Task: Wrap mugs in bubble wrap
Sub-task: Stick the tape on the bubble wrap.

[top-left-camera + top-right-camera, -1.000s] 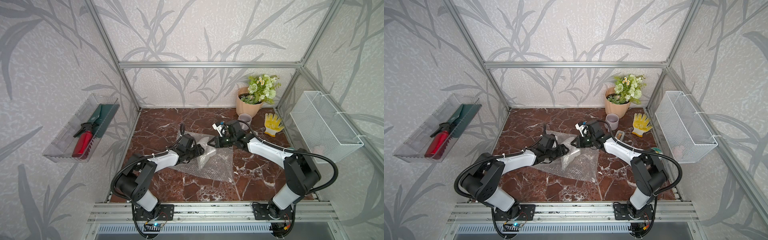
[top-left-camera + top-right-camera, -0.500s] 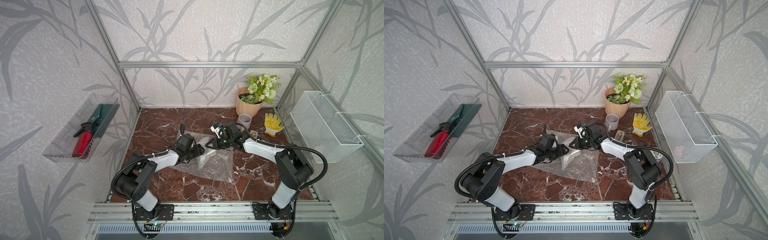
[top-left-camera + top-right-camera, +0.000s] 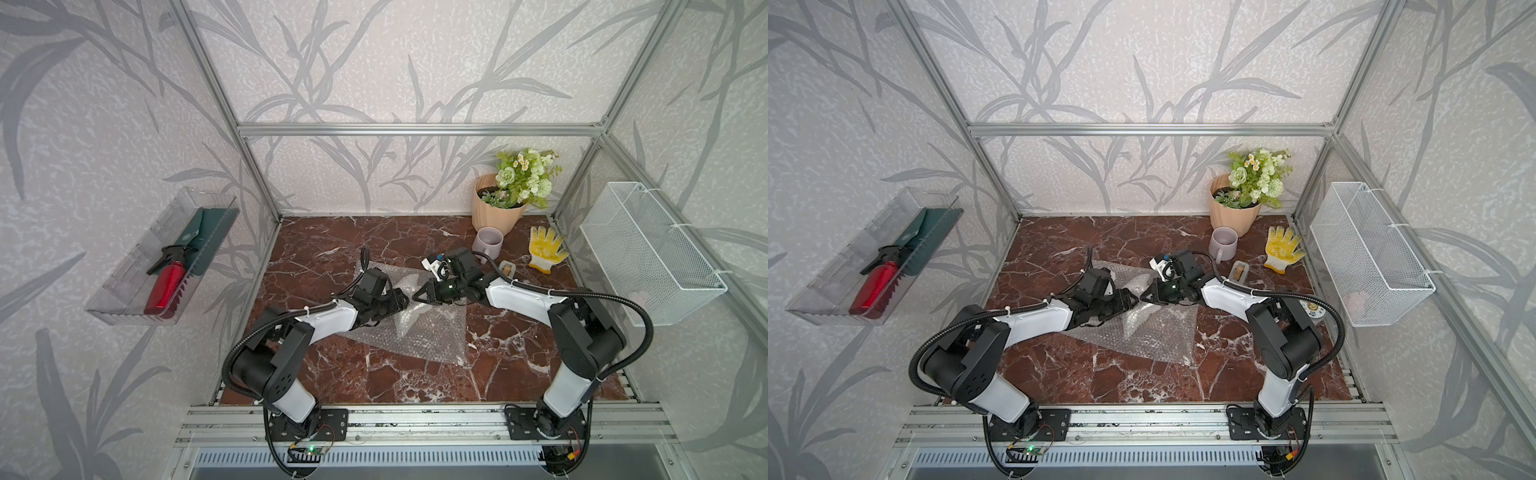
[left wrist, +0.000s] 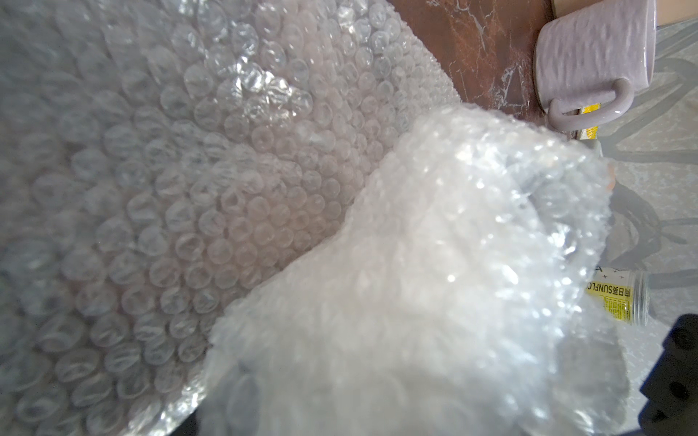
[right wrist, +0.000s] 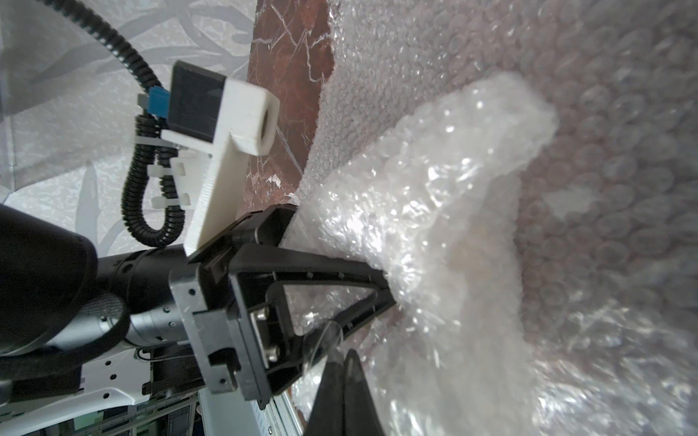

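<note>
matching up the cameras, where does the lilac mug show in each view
Top view: lilac mug at back right, before the flowerpot.
Top view: lilac mug, same place.
Left wrist: lilac mug beyond the bubble wrap.
Right wrist: not in it.
Shared landmark: the bubble wrap, in all four.

A small cell with patterned walls and a marble counter.
Pale walls with a grey leaf pattern close three sides, edged by an aluminium frame. The counter is dark red-brown marble with white veins. A clear tray hangs on one side wall, and a white wire basket on the opposite one.
</note>
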Controlling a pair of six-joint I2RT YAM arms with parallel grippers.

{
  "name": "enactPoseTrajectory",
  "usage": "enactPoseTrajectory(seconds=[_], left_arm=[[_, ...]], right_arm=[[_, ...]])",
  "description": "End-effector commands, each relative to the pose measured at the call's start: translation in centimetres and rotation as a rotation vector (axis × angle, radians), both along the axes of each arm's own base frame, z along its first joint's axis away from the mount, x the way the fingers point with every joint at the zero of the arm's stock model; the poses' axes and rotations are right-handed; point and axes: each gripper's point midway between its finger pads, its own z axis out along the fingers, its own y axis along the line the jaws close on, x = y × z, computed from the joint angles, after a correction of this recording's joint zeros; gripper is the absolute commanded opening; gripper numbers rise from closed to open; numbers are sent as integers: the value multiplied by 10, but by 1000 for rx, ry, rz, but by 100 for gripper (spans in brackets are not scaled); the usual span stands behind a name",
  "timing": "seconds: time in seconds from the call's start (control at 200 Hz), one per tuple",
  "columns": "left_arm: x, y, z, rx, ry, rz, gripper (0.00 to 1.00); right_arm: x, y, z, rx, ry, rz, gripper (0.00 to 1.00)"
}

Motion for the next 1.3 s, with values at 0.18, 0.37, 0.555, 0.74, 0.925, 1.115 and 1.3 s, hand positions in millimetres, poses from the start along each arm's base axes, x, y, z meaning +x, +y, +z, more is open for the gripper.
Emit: enactPoseTrajectory(seconds=[0.18,0.37,0.555,0.74,0.925,1.115,1.3], left_arm=[[-31,18,-41,117,139,-17,69],[-30,19,-41,119,139,-14,70],[-31,19,-41,120,141,-16,69],[-32,20,-41,122,144,-14,69],[-31,20,-41,120,142,-9,69],[-31,18,-41,117,143,-13,69],[-30,18,-40,116,142,-16,69]], right_arm=[[-3,5,-18,-68,26,27,0],[-8,-8,-32,-255,-34,52,0],[-11,-16,-39,-424,-134,108,0],[-7,-23,-28,-503,-243,149,0],[-6,-27,-21,-552,-301,219,0],[-2,-27,-17,-567,-328,232,6],[3,-20,-6,-533,-353,215,15]])
